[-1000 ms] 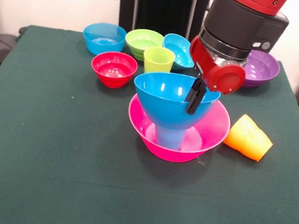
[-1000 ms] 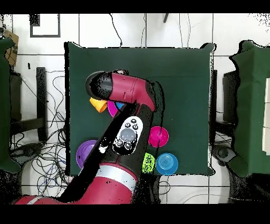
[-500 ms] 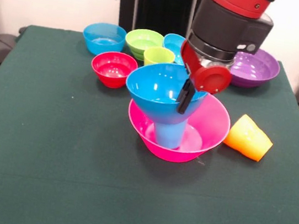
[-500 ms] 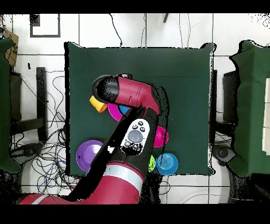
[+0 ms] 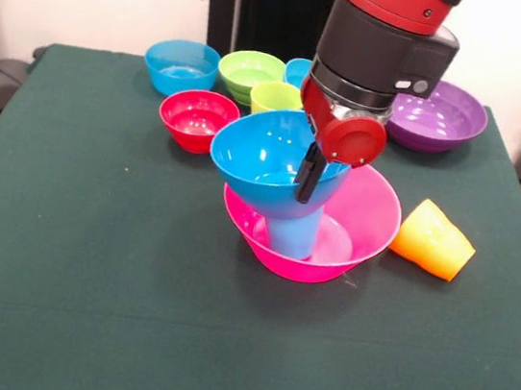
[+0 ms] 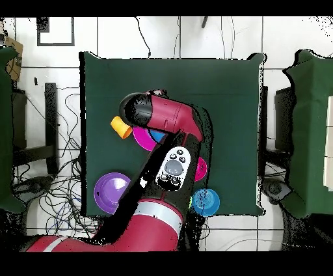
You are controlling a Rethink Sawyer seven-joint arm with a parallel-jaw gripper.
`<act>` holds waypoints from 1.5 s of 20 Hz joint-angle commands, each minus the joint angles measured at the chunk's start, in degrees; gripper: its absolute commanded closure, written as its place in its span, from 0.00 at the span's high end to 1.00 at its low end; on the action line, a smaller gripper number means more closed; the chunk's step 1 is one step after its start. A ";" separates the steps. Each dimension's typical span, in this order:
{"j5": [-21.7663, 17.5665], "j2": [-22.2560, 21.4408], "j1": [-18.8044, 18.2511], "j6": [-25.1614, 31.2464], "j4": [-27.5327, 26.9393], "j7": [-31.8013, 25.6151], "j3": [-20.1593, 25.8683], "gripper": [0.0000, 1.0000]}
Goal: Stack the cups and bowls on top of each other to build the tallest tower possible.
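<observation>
Pink glossy plastic forms the base of the tower: a huge pink round bowl sits near the middle of the dark green cloth-covered desk, with a light blue plastic cup standing inside it and a large blue plastic bowl resting on the cup, tilted toward nine o'clock. The red and black arm comes down over the stack, and the black jaws hang at the three o'clock side of the large blue bowl's rim, one dark finger showing in front of the bowl's wall. The jaws pinch that rim.

At four o'clock from the tower an orange stepped plastic cup lies on its side, apart from the pink bowl. At one o'clock a wide purple plastic bowl sits upright. From eleven to twelve o'clock stand a small red plastic bowl, a ribbed cyan bowl, a small lime green bowl, a lime green plastic cup and, just behind it, a small blue bowl largely hidden by the arm.

In the overhead view the arm covers most of the stack.
</observation>
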 commanded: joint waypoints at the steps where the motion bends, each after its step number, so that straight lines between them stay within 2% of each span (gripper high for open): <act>1: 1.57 1.66 1.87 0.62 1.65 5.65 6.66 0.00; 11: 4.88 4.98 5.46 2.14 -3.32 11.15 3.29 0.00; 18: 7.01 7.79 6.03 2.25 -6.03 11.10 1.56 0.00; 30: 5.53 3.58 3.58 -0.96 2.62 4.18 3.39 0.00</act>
